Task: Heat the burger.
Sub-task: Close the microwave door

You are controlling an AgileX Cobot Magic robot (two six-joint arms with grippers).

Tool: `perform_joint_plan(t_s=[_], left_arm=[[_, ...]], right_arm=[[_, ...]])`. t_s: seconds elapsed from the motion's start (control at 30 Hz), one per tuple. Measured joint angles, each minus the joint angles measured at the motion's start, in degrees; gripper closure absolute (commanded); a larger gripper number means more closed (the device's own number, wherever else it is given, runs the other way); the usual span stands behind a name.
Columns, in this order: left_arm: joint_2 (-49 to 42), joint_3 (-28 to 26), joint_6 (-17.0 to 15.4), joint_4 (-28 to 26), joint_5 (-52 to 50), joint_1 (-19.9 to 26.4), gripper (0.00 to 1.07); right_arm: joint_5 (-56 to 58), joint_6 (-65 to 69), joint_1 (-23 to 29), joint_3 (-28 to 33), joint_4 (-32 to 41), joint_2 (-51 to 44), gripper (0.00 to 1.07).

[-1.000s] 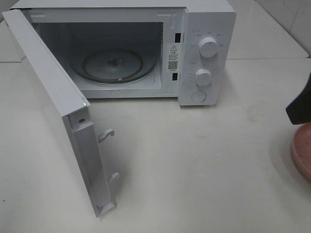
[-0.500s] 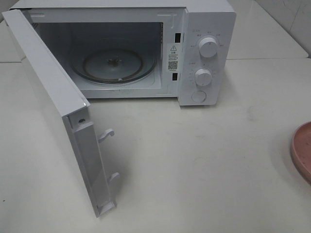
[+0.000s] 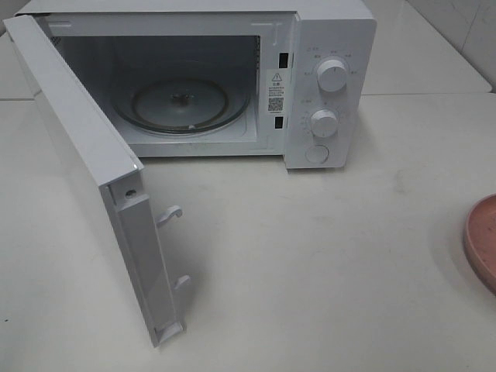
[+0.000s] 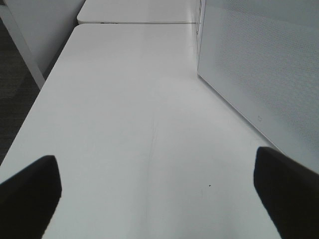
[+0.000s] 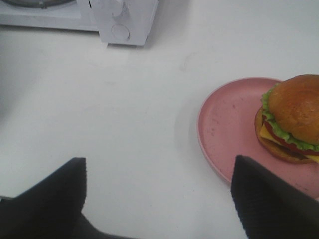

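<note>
Right gripper, jaws wide and empty, has left the overhead view; burger still plated, microwave open.

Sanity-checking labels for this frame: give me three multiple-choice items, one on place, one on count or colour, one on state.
1. Where is the burger?
A. on the pink plate
B. on the glass turntable
C. on the bare table

2. How many round knobs does the microwave panel have?
A. one
B. two
C. four

3. What state is the microwave door in?
A. shut
B. removed
C. swung open

Answers: 1 A, the right wrist view shows it sitting on the plate. 2 B, two knobs stand above a round button. 3 C, the cavity is exposed and the latch hooks face out.
</note>
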Motion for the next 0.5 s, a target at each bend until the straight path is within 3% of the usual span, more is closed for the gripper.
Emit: perform_joint_plan(t_s=[0.5], left_arm=[[0.0,0.0,0.0,0.0,0.0,0.0,0.04]], right_arm=[[0.06,-0.17,-0.4,0.17,0.0,-2.01,0.31]])
